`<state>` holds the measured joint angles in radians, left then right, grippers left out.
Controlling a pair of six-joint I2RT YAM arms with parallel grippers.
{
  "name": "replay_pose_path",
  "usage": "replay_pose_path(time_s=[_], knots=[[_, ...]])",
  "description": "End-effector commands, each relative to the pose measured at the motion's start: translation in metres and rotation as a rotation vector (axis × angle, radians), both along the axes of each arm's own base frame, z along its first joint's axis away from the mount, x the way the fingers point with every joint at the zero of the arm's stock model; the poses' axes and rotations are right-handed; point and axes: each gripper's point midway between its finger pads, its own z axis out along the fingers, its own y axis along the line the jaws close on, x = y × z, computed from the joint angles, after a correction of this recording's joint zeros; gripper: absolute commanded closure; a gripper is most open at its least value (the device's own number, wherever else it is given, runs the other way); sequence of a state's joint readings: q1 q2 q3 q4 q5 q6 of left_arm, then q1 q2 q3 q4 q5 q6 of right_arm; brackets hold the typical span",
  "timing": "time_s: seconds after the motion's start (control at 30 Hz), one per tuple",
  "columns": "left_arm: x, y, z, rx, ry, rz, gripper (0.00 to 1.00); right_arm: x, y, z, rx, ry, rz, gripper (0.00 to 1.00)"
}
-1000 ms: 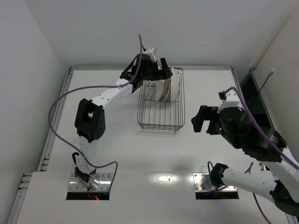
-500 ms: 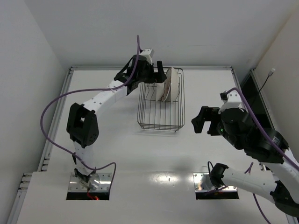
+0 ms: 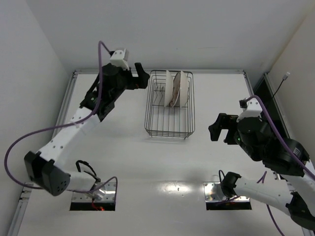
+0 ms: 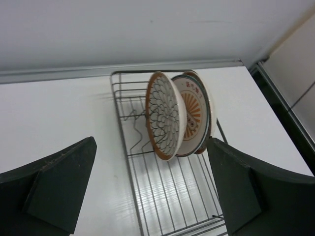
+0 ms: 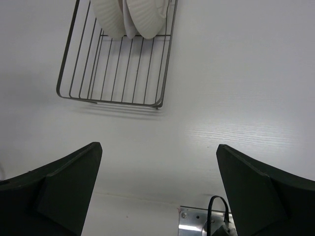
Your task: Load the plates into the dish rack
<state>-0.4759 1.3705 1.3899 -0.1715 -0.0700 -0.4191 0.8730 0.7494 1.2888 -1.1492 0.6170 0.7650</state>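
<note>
Left wrist: left gripper [image 4: 152, 189] wide apart, empty; right gripper [image 5: 157, 191] same; plates [image 4: 177, 115] racked.

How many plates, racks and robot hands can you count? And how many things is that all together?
Round white ceramic plates with orange-brown patterns: 3
Dark metal wire dish rack: 1
Black robot hands, left hand and right hand: 2
Total: 6

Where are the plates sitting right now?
Top view, centre: the plates stand on edge together at the far end of the dish rack, just right of the left tool.
</note>
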Motion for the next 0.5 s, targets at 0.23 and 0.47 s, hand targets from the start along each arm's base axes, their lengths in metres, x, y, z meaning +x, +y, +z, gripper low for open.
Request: replay_pose_path(time_s=[0.23, 0.47], knots=[[-0.056, 0.116, -0.03, 0.052, -0.154, 0.419, 0.0, 0.013, -0.004, -0.015, -0.094, 0.021, -0.068, 0.0], [-0.062, 0.123, -0.031, 0.062, -0.159, 0.468, 0.0, 0.013, -0.002, -0.032, -0.167, 0.05, -0.03, 0.0]])
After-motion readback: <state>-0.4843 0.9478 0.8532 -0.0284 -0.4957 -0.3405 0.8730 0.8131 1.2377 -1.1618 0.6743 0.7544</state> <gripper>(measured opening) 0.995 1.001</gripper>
